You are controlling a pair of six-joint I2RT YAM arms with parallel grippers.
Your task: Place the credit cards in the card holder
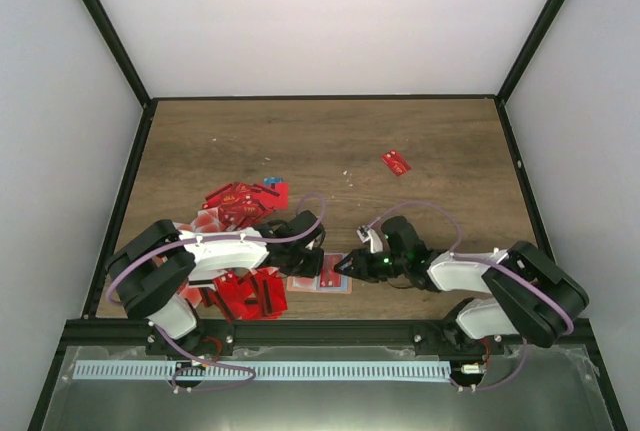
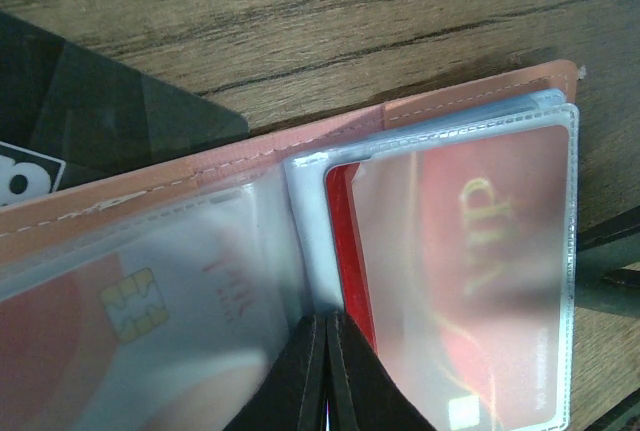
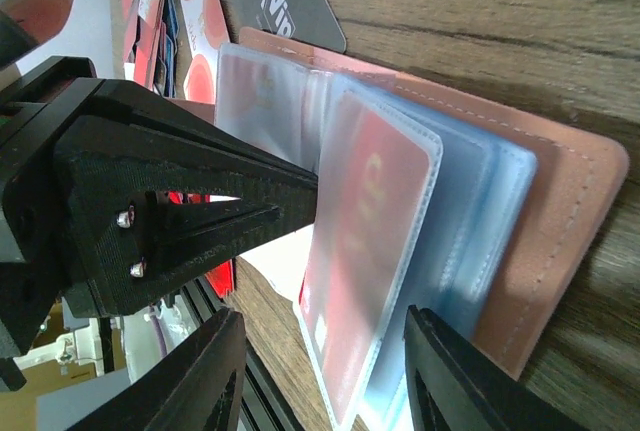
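**Top view.** The card holder [image 1: 335, 277] lies open near the table's front edge, between the left gripper [image 1: 318, 263] and the right gripper [image 1: 350, 267]. Loose credit cards [image 1: 245, 201] crowd its left side. The arms work very close together, so contact between them is a risk.

**Left wrist view.** The left gripper [image 2: 327, 361] is fully closed and empty, with its tips pressing on the holder's fold. If the tips slip, the holder could slide or fold shut.

**Right wrist view.** The right gripper [image 3: 330, 391] stands half apart, gripping nothing, and straddles a raised sleeve [image 3: 400, 281] that contains a red card [image 3: 365, 221]. Closing carelessly could crumple the sleeve or drag the card out.
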